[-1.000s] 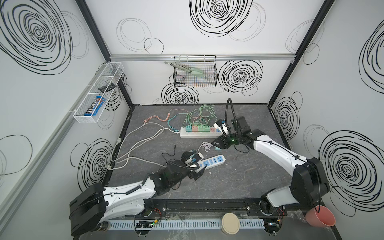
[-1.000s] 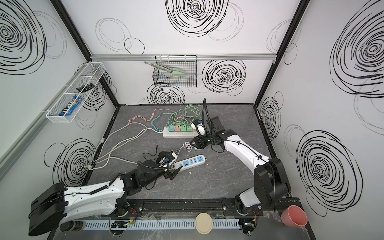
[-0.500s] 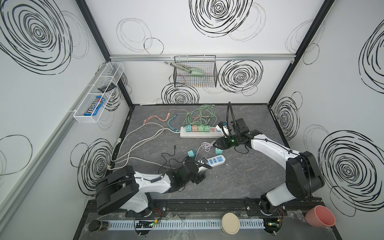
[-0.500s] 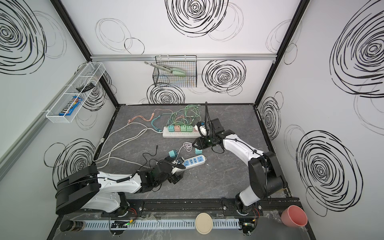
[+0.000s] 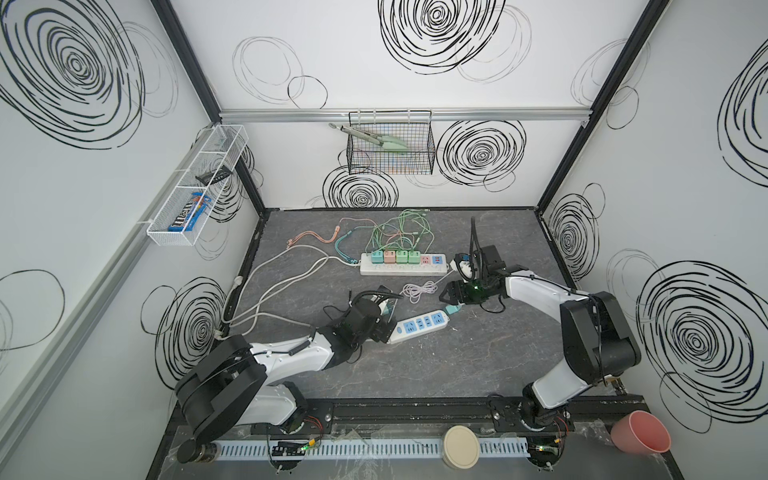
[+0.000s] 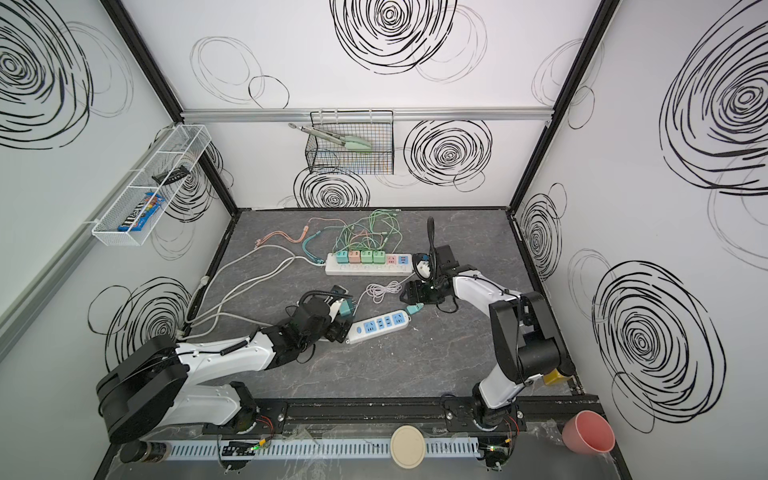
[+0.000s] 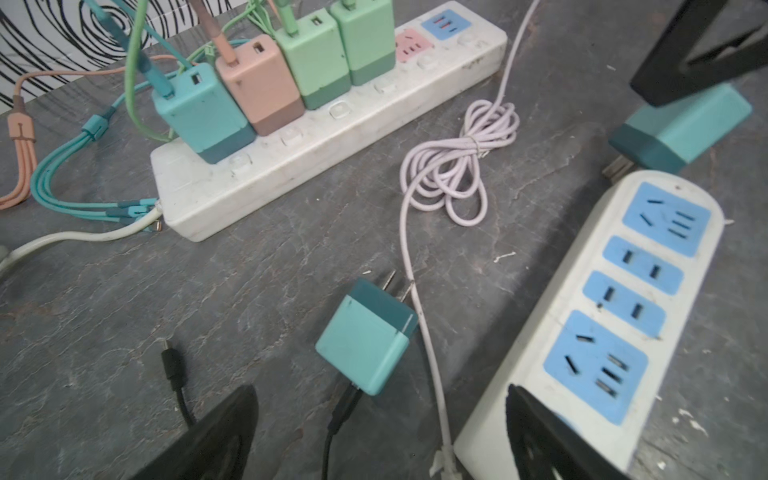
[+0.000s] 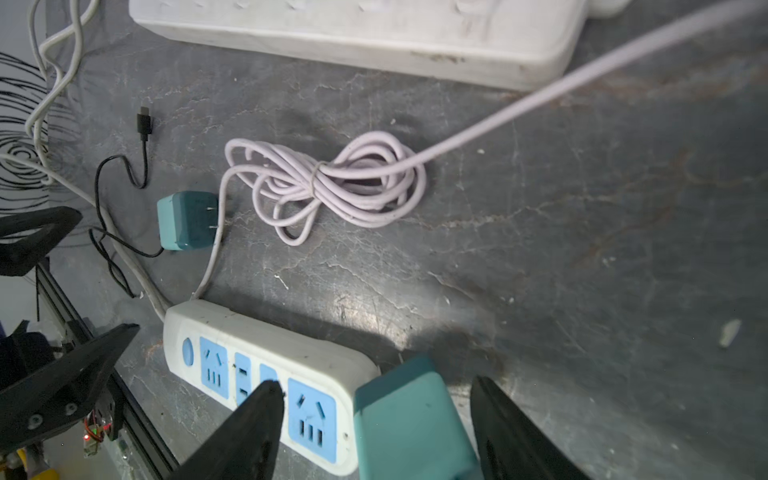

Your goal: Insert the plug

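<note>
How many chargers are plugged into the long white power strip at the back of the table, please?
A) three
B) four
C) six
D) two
B: the left wrist view shows a teal charger, a pink charger, a green charger and a second green charger standing side by side in the long power strip.
</note>
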